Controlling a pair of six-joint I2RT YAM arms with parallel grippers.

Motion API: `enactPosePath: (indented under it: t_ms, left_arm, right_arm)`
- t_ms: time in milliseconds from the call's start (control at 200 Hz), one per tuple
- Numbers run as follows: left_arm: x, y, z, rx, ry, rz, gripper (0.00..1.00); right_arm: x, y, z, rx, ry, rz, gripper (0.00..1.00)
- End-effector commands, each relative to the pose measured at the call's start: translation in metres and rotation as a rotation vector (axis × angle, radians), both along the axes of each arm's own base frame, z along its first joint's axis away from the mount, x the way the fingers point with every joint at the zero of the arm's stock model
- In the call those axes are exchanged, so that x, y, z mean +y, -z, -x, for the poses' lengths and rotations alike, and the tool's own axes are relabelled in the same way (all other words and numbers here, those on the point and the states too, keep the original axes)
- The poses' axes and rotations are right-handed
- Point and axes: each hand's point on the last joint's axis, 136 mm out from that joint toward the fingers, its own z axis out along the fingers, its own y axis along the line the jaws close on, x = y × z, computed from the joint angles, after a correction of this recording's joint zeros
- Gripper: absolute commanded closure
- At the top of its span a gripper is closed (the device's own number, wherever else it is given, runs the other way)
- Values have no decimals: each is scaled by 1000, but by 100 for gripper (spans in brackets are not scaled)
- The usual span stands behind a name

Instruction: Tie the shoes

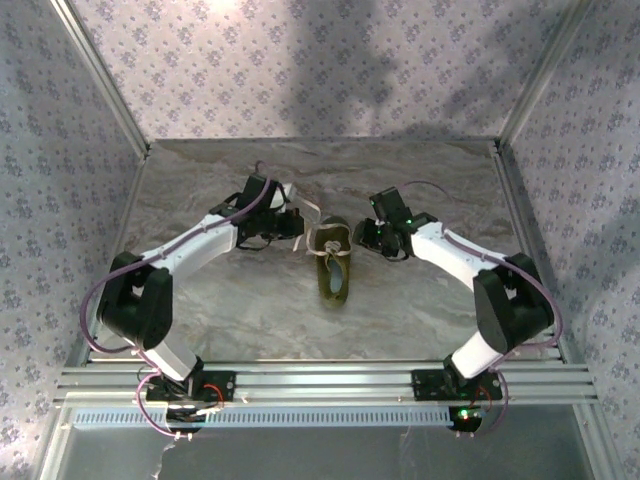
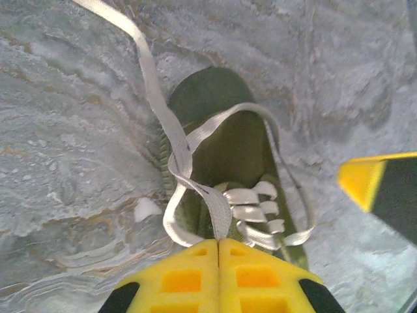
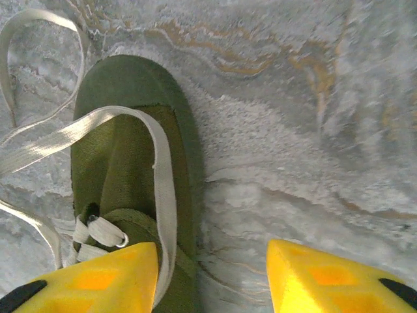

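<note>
**Overhead view.** I see the small olive-green low-top canvas shoe [image 1: 334,272] lying on the grey marbled tabletop [image 1: 430,180], roughly midway between the two arms. Its rounded toe points away from the arm bases, and its cluster of thin white flat lace [image 1: 327,238] is at the far end. The left gripper [image 1: 296,226] sits just beside the laced end on the left, and the right gripper [image 1: 364,236] sits just beside it on the right. Pale floral-patterned walls [image 1: 300,60] close the workspace on three sides.

**Left wrist view.** The left gripper's yellow fingers [image 2: 254,280] are pressed together with no gap. A strand of the lace runs from the upper left, down across the shoe's side, and straight into the seam where they meet. I read this as a pinch on the lace. A second strand loops over the toe cap and down the shoe's far side. One yellow finger of the right gripper juts in at the right edge, above the table and apart from the shoe.

**Right wrist view.** The right gripper's jaws stand apart. One finger [image 3: 98,280] hangs over the eyelets, and the other is over bare table beside the shoe. A lace strand passes along the inner edge of the finger that is over the shoe.
</note>
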Motion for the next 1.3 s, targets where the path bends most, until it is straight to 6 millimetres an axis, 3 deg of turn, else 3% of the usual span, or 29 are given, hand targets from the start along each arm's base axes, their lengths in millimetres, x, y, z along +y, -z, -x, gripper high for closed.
enactPosePath:
  t_ms: [0, 215, 705, 1054, 1294]
  left_arm:
    - [-14, -24, -5, 5, -72, 160, 100]
    - [-28, -35, -10, -15, -90, 221, 100]
    - [-34, -33, -17, -2, -173, 292, 100]
    - [-37, -38, -27, -10, -258, 367, 100]
    - [-43, -42, -39, 20, -337, 474, 100]
  right_arm:
    - [16, -2, -7, 44, 10, -94, 49]
    - [29, 14, -15, 110, 17, -156, 48]
    - [41, 31, -22, 184, 16, -248, 55]
    - [31, 8, -19, 101, 24, -237, 86]
    - [30, -13, -8, 30, -8, -212, 94]
